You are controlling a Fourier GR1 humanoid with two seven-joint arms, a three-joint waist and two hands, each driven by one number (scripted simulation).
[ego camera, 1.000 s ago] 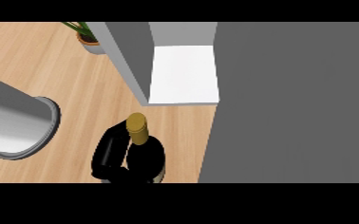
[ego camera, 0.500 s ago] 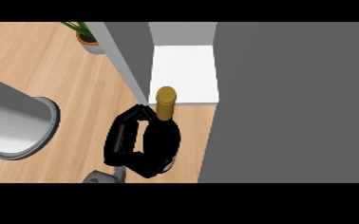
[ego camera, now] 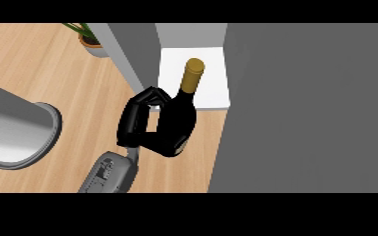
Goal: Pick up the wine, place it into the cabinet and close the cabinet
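At frame centre, the left hand (ego camera: 139, 122) is clasping the wine bottle (ego camera: 179, 115), its gold-capped neck tilting toward the open cabinet's white shelf (ego camera: 193, 82), apparently for insertion; the door (ego camera: 131, 55) is standing ajar.

A light wooden counter (ego camera: 66, 75) fills the left half of the frame and runs down to its lower middle. At the upper left stands a small potted plant (ego camera: 87, 37) with thin green leaves in a brownish pot. A curved grey object with a pale rim (ego camera: 26, 135) lies at the left edge, partly cut off by the frame.
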